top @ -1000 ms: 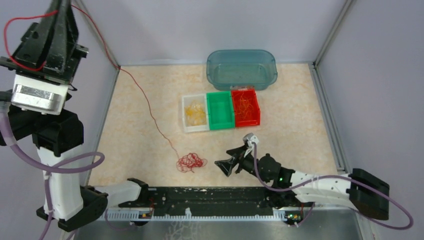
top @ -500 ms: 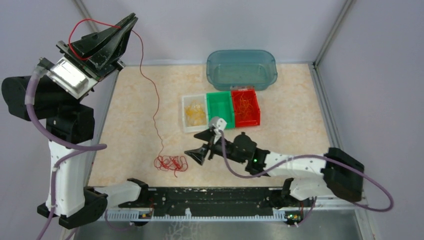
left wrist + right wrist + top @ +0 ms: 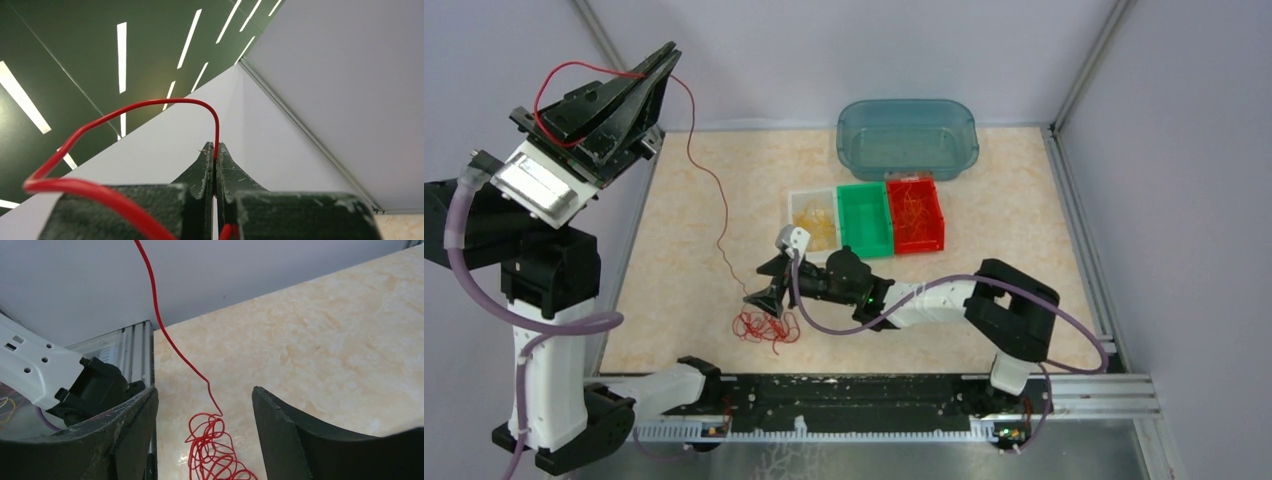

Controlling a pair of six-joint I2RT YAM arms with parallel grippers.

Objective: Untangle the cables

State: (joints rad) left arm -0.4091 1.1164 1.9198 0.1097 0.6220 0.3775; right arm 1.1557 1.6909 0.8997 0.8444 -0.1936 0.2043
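Where the table (image 3: 1004, 270) nears its front edge, left of the middle, the clump of red cables (image 3: 766, 327) lies in loose, overlapping loops on the marbled top. One strand (image 3: 714, 200) leaves the top of the clump and climbs up and to the left, kinked in places, well clear of the surface. Its upper end is pinched in the left gripper (image 3: 667, 52), which is raised high at the left side of the cell with its tips pointing up and right. In the left wrist view the two fingers are pressed flat together at the gripper's tip (image 3: 215, 147). The strand (image 3: 150, 102) comes out of that tip, arches over and curls back past the left finger.

The right gripper (image 3: 762, 300) hovers well above the far edge of the clump, its arm stretched leftward across the table. Its jaws stand wide apart with nothing between them. In the right wrist view the clump (image 3: 212, 450) lies on the table beyond the gap, framed by the two dark fingers (image 3: 280, 435). The tips do not touch the loops.

Farther back, three small bins sit side by side. The white bin (image 3: 796, 240) has yellow wires (image 3: 816, 225) in it, the green bin (image 3: 865, 220) stands in the middle, and the red bin (image 3: 937, 235) holds orange wires (image 3: 913, 208). A teal tub (image 3: 907, 140) sits behind them.
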